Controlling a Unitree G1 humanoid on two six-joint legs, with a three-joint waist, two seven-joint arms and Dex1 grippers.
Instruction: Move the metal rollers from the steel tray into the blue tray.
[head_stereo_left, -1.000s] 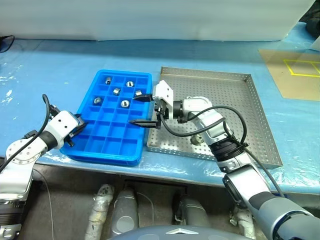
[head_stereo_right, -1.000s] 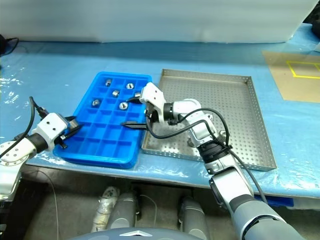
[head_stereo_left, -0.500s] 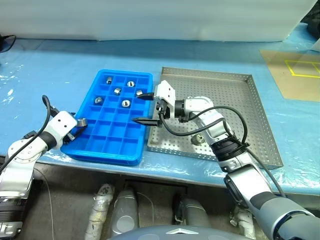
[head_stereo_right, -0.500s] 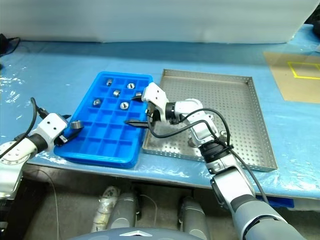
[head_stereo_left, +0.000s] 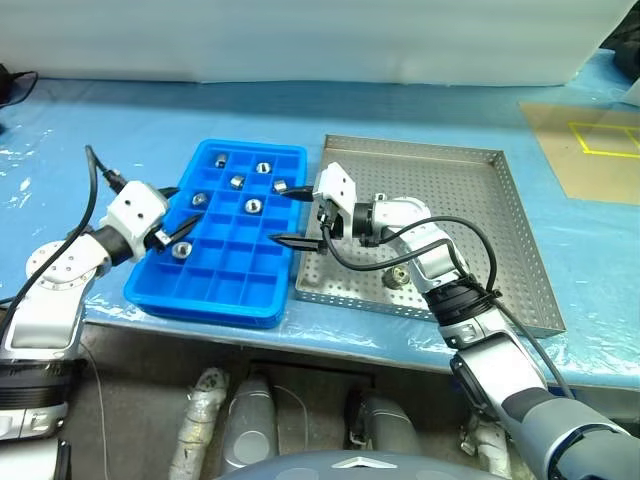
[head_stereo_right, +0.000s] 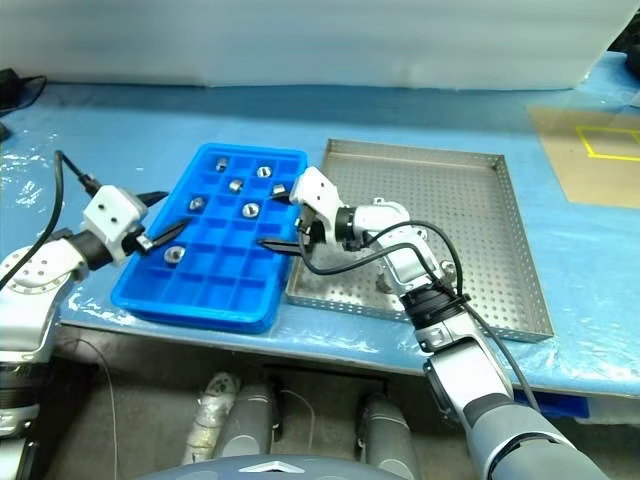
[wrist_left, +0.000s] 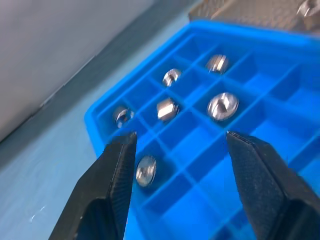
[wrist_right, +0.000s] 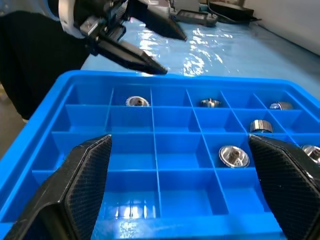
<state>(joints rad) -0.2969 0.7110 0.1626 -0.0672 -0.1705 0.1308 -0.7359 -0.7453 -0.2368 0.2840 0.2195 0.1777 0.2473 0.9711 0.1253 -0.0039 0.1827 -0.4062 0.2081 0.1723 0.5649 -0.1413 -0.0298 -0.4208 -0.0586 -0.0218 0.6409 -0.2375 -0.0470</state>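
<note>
The blue tray (head_stereo_left: 228, 282) lies left of the steel tray (head_stereo_left: 470, 190). Several metal rollers sit in its compartments, among them one (head_stereo_left: 253, 207) mid-tray and one (head_stereo_left: 181, 250) near the left rim. Several rollers rest on the steel tray's perforated floor. My left gripper (wrist_left: 180, 137) hovers open over the blue tray's left side, nothing between its fingers (wrist_left: 117, 170), just above the roller near the left rim. My right gripper (head_stereo_left: 290, 215) hangs wide open and empty over the blue tray's right edge, pointing left.
Both trays rest on a blue plastic-covered table (head_stereo_left: 120, 120) whose front edge runs just below them. A tan mat (head_stereo_left: 585, 145) with yellow tape lies at the far right. A white wall panel (head_stereo_left: 300, 40) closes off the back.
My left gripper opened, then rose and swung right over the blue tray. The roller seen at its tips half a second ago now lies in a compartment. The right arm stayed put.
</note>
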